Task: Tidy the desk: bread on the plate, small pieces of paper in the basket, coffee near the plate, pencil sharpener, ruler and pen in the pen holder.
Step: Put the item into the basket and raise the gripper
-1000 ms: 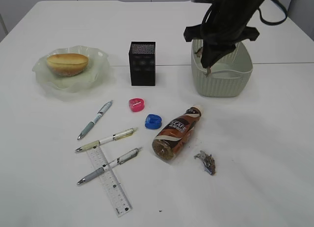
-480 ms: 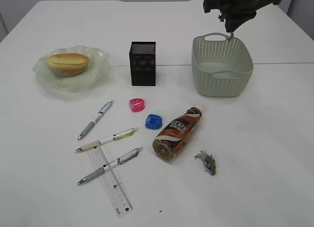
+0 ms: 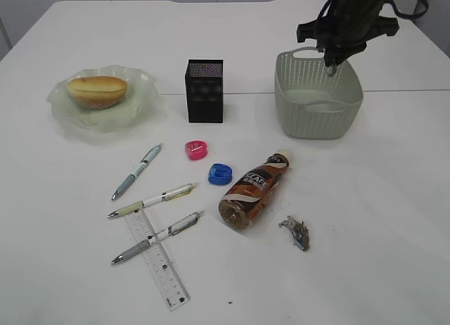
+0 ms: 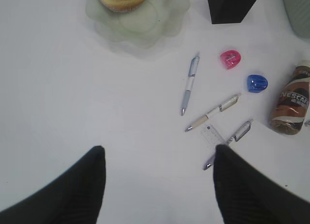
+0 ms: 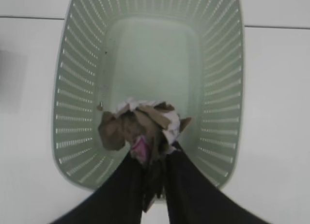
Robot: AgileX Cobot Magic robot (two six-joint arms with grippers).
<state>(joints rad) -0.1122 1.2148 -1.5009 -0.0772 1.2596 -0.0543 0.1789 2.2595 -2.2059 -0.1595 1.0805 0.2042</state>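
My right gripper hangs over the green basket, shut on a crumpled brown and white piece of paper. In the exterior view it is above the basket's far side. Another piece of paper lies beside the toppled coffee bottle. The bread sits on the plate. Pink and blue sharpeners, three pens and a ruler lie in front of the black pen holder. My left gripper is open above bare table.
The white table's right and near parts hold nothing else. In the left wrist view the pens, ruler and both sharpeners lie ahead and to the right of the fingers.
The right arm lifted away toward the back of the table, then came down again over the basket's far side with the paper. Nothing on the table has moved.
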